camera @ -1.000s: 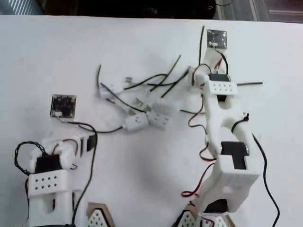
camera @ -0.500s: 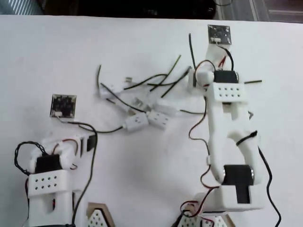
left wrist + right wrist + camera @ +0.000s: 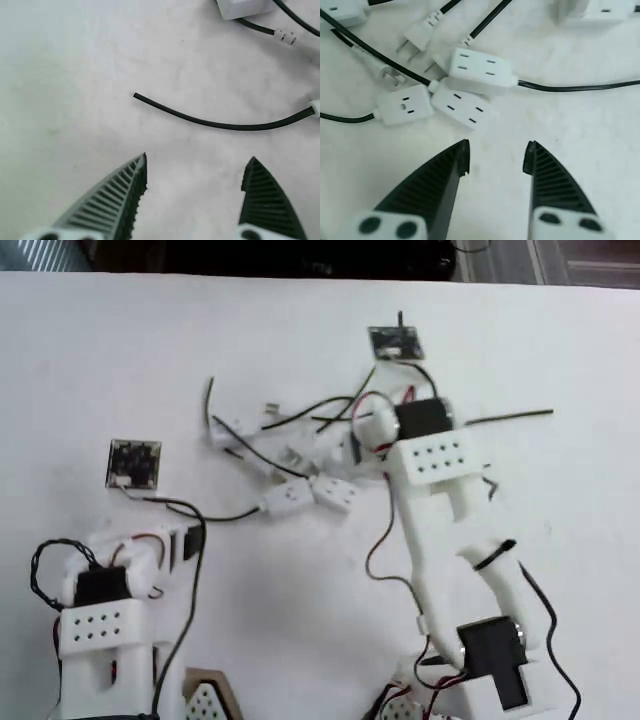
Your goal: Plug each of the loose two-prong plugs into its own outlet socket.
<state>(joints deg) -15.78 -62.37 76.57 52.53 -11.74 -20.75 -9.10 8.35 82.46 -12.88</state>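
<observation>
Several white outlet sockets on black cords lie in a tangle mid-table, among them one socket and its neighbour. In the right wrist view a two-slot-pair socket lies beside two others, with a loose two-prong plug beyond them. My right gripper hovers open just short of these sockets, holding nothing. My left gripper stands open over bare table at the near left, a black cord lying ahead of it.
Loose black cords spread across the middle of the white table. A small camera board sits ahead of the left arm, another ahead of the right. The right arm's red wire loops beside it.
The right arm has swung left and pulled back from the far right of the table to the socket cluster. The left arm has not moved.
</observation>
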